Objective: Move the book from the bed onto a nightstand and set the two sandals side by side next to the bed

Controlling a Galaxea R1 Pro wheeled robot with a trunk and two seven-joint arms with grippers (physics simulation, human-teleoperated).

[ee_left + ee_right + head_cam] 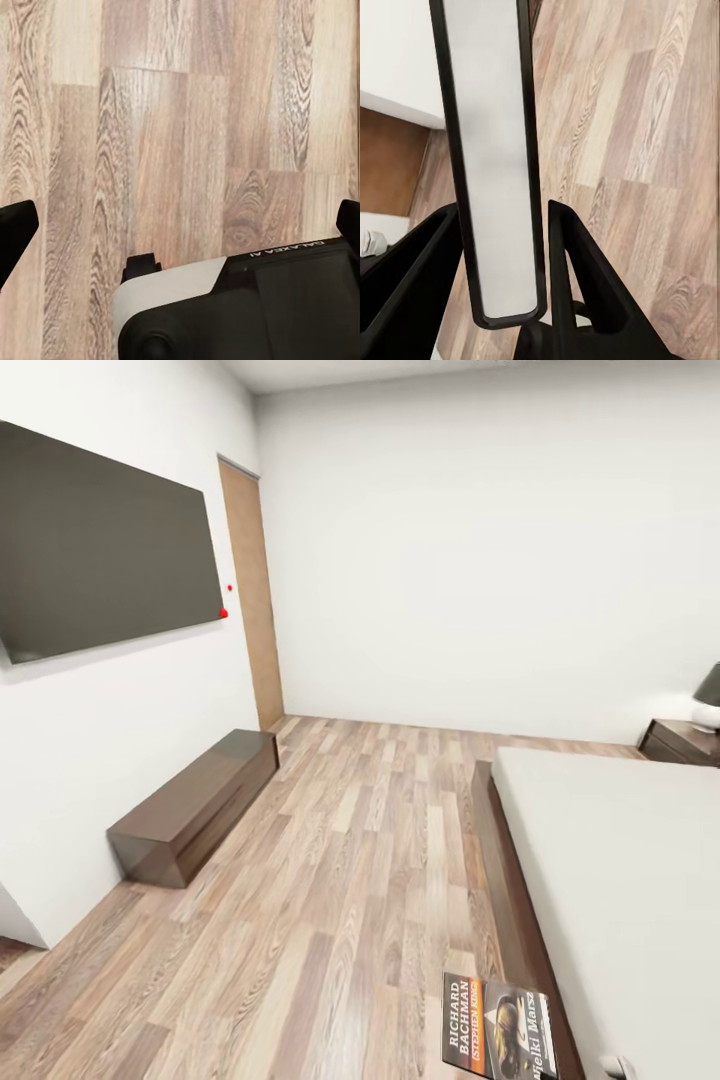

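The right gripper (502,247) was clenched on the book (491,150). In the right wrist view the paperback stood edge-on between the two dark fingers (585,277), its pale page block running straight out ahead of the fingertips, framed by the thin dark edges of the cover. To the left of the book lay the off-white mattress and the dark brown frame of the bed (394,75); to the other side of the pincer there was only the wood-plank floor (645,150).

In the head view the same book (497,1026) showed at the lower edge, cover up, with its orange band and white "RICHARD BACHMAN" lettering readable, hanging over the floor just beside the bed's (620,860) wooden side rail. A small pale piece of the robot showed at the lower edge beside it. Well beyond the book, at the far head of the bed, stood the nightstand (680,740) bearing a lamp (708,700) with a dark shade and white base.

The left gripper (180,225) was spread wide, its dark fingertips (15,225) at opposite edges of the left wrist view with nothing between them, and under it lay bare planks and part of the robot's base (247,307).

Across the room a long low bench (195,805) sat against the wall under a wall-mounted television (100,540), with a brown door (255,600) beyond.
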